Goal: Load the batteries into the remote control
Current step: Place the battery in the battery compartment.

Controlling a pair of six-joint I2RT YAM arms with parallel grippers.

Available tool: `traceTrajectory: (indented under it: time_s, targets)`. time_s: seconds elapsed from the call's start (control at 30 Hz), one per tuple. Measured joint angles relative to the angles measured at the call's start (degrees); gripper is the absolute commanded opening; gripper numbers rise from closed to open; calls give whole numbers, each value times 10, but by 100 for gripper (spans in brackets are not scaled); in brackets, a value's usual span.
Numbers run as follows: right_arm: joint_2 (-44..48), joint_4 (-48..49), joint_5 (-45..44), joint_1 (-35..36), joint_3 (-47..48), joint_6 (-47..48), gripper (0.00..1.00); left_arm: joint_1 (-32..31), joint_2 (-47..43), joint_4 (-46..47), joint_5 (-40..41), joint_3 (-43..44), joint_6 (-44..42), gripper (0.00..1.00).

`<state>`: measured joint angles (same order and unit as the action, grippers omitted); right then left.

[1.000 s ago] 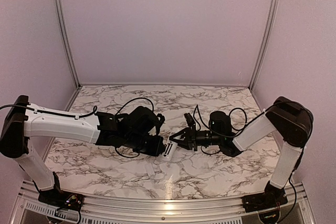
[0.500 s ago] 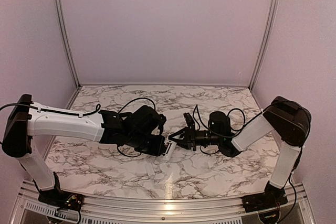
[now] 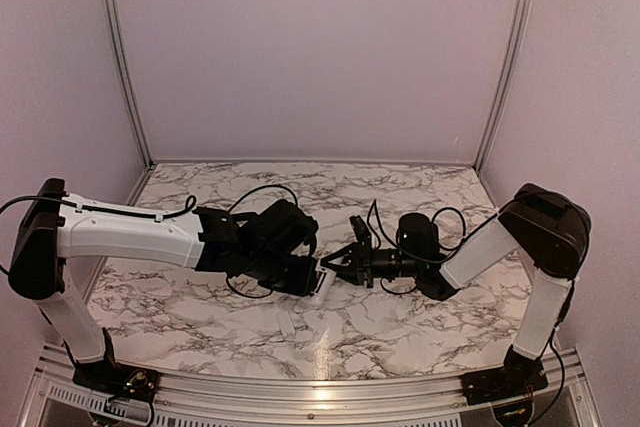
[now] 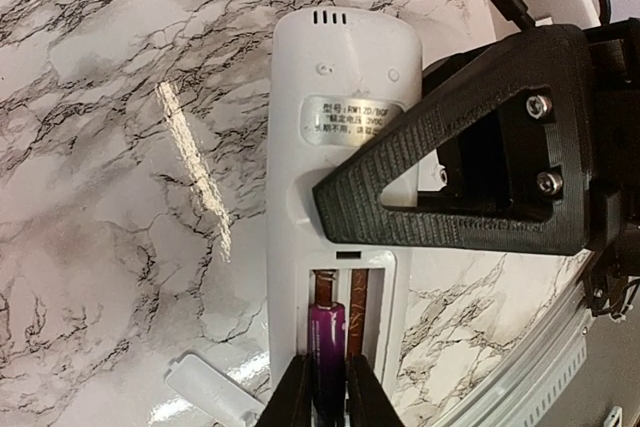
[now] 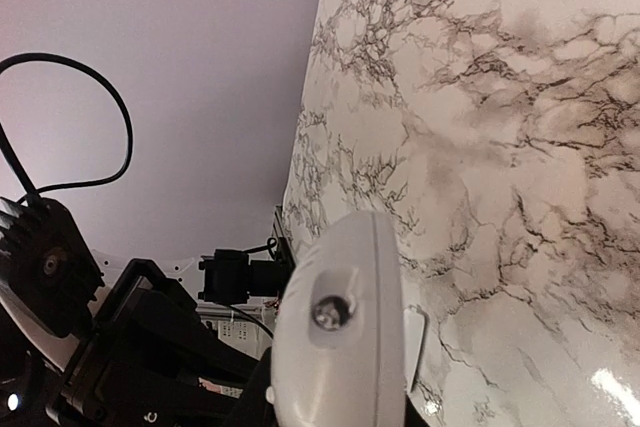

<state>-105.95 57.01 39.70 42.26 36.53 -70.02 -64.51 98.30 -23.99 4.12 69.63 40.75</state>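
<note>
Battery (image 4: pixel 329 332) in remote control (image 4: pixel 335 77); left gripper (image 4: pixel 328 379) around it

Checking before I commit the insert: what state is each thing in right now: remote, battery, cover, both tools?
remote control: back up, battery bay open.
dark battery: lying along one slot of the bay, between the left tool's fingers.
other slot: cannot tell if filled.
cover: off, loose on the table beside the remote.
left tool: shut on the dark battery.
right tool: shut on the remote control.
</note>
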Motion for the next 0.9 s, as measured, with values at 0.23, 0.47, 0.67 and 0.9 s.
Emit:
traceTrajectory:
  time_s: [0.23, 0.47, 0.67, 0.9]
  targets:
    - [-3, 3, -2, 0, 0, -5, 0, -1, 5, -5, 2, 6, 3, 20]
    - [-5, 10, -2, 0, 0, -7, 0, -3, 5, -5, 7, 10, 4, 29]
    - [-9, 18, -2, 0, -1, -15, 0, -4, 3, -3, 13, 11, 0, 41]
    - [-11, 51, 15, 0, -9, -33, 0, -2, -11, -9, 33, 12, -17, 44]
